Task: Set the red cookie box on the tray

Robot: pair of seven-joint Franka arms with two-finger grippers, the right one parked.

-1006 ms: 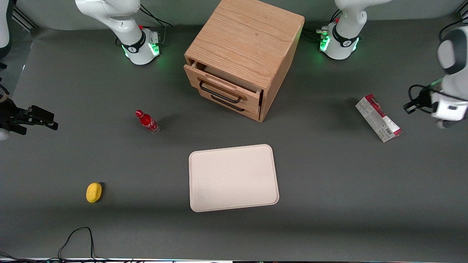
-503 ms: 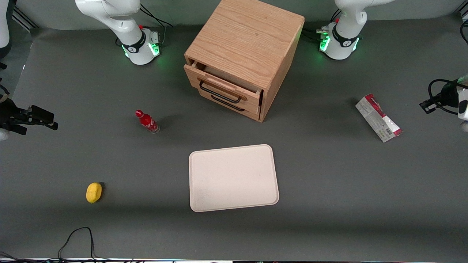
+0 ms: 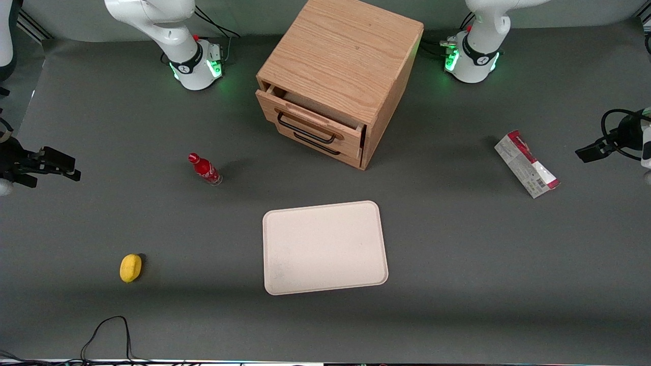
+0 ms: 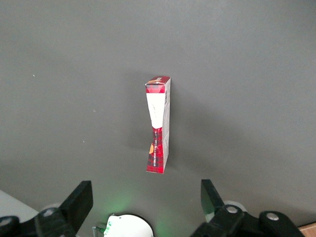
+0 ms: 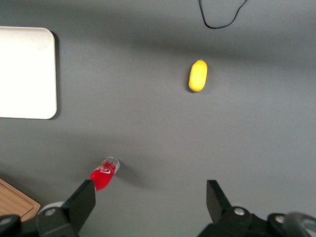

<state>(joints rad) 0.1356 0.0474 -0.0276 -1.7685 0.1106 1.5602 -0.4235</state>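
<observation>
One red cookie box (image 3: 527, 163), white-ended with a barcoded grey side, lies near the table's working-arm edge, well apart from your tray (image 3: 324, 247); your gripper (image 4: 146, 200) hovers above it, fingers spread.

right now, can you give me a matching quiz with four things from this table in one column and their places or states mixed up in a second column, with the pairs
Things:
1. red cookie box
2. tray
3. end effector
4. drawer cabinet

Places or states:
A. top drawer slightly pulled out
B. lying on the table toward the working arm's end
C. nearer the front camera than the cabinet, nothing on it
D. open, hanging above the box, apart from it

Pairs: 1-B, 2-C, 3-D, 4-A
</observation>
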